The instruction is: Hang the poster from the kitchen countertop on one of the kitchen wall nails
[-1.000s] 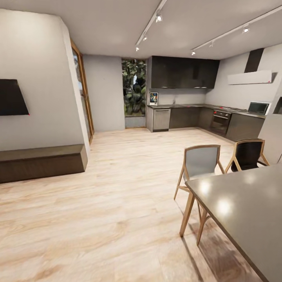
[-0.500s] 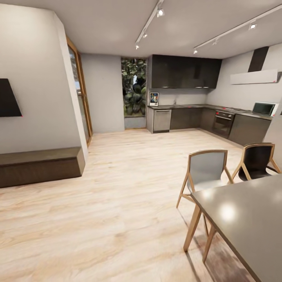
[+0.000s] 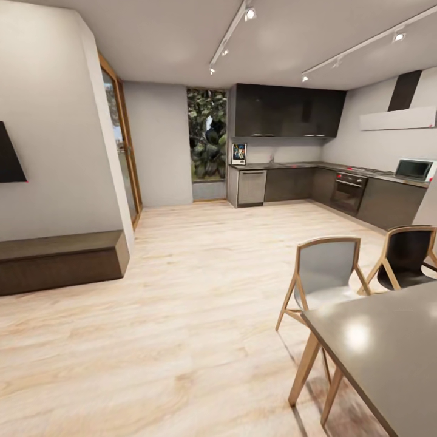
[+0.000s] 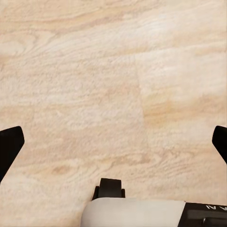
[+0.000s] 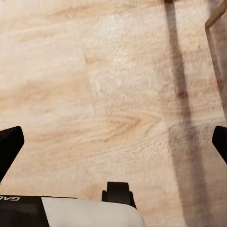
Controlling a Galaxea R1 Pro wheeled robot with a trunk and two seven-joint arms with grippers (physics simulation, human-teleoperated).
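Far kitchen countertop [image 3: 291,164] with upright poster [image 3: 238,153]; grippers spread, empty.

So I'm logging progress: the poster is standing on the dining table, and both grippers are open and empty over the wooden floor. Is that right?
Not quite. In the head view the poster stands on the kitchen countertop at the far end of the room, not on the dining table. The rest holds: the left gripper and right gripper are open and empty over the wooden floor.

1. The right gripper [image 5: 113,142] hangs over the pale wooden floor [image 5: 94,85], its dark fingertips [image 5: 9,144] spread wide apart.
2. A wooden chair leg [image 5: 215,19] casts a dark shadow [image 5: 182,94] across the boards.
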